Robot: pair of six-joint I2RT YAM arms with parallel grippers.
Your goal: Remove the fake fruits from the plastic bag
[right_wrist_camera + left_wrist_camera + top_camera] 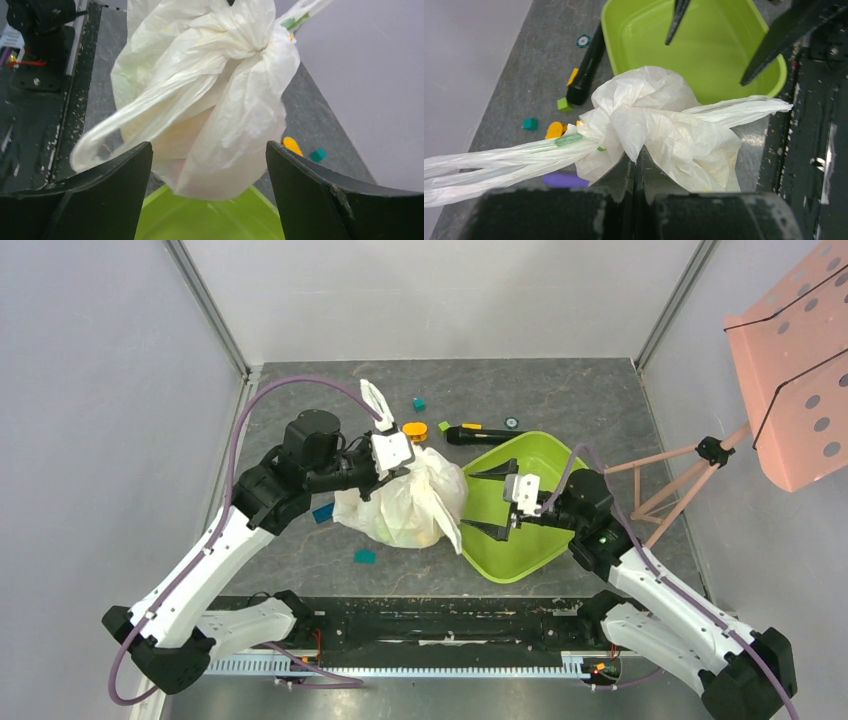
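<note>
The white crinkly plastic bag [410, 502] bulges beside the left rim of the lime-green tray [540, 540]. My left gripper [392, 462] is shut on a fold of the film near the bunched top [638, 152]. One loop handle [499, 160] trails left and another [744, 107] points toward the tray. My right gripper [468, 502] stands open over the tray, its jaws wide and level with the bag's lower bulge [209, 150], touching nothing. The fake fruits are hidden inside the bag [210, 100]; only faint yellow and pink tints show through.
Behind the bag lie an orange block [415, 430], a small green block [443, 426], a teal block [419, 404] and a long black cylinder [485, 433]. Another teal block [365, 556] lies in front. A purple cylinder [561, 179] sits under the bag. A pink perforated panel [800, 370] stands right.
</note>
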